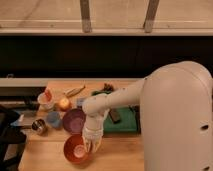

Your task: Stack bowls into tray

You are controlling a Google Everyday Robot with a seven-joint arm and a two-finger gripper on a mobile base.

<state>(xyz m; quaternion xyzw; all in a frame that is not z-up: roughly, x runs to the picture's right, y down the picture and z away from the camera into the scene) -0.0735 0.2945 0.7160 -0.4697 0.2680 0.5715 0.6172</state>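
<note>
The red-orange bowl with a pale inner bottom sits on the wooden table near its front edge. The purple bowl sits just behind it, upright and empty. The green tray lies to the right of the purple bowl, partly hidden by my arm. My gripper points down at the right rim of the red-orange bowl, touching or nearly touching it.
A dark object lies on the tray. A white cup with red contents, an orange fruit, a blue cup and a metal cup stand at the left. A long yellowish item lies at the back.
</note>
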